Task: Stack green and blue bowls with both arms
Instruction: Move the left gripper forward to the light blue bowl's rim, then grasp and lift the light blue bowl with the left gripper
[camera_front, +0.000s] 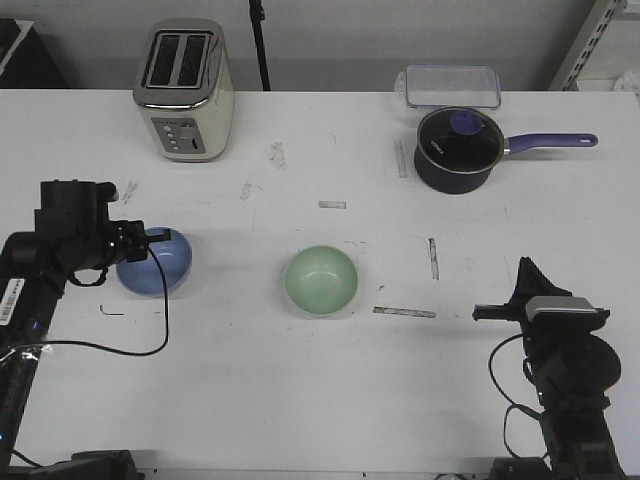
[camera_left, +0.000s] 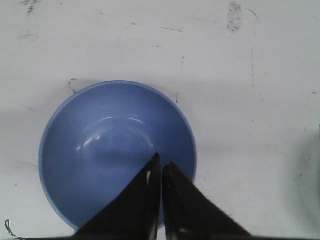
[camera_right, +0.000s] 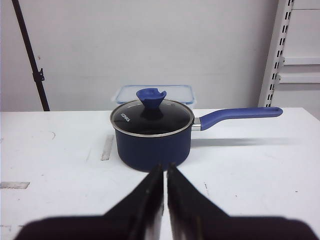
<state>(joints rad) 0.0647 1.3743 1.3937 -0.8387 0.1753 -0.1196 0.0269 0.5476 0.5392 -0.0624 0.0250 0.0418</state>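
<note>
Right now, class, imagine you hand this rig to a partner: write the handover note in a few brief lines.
Left gripper: jaws shut, empty, over the blue bowl.
Right gripper: jaws shut, empty, parked at the table's near right, facing the saucepan.
Green bowl sits alone mid-table, apart from the blue one.
Done: nothing stacked.
Left: grasp one bowl and set it in the other.

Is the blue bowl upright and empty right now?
Upright and empty: the blue bowl sits rim-up on the table, its bare glossy inside visible below the left gripper.
</note>
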